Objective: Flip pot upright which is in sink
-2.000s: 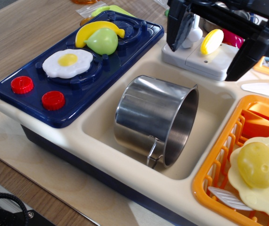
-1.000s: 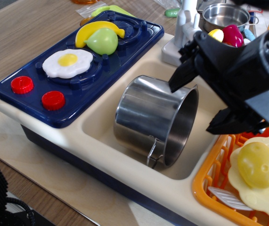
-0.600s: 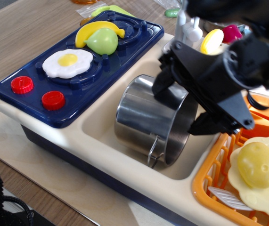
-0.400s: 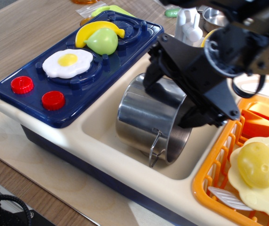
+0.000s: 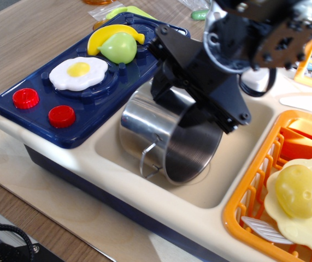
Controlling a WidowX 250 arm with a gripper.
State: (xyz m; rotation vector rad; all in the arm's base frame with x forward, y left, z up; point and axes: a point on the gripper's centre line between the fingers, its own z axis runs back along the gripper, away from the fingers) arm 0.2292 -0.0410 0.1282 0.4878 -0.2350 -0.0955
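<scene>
Straddling the upper rim of the pot, the jaws look clamped on its thin wall, one finger outside and one reaching into the mouth, though the contact itself is partly hidden. Below them the pot lies on its side in the sink, mouth toward the dish rack beyond. Rigid, light and slick, the steel could slip, so the flared rim seems the surest hold.
</scene>
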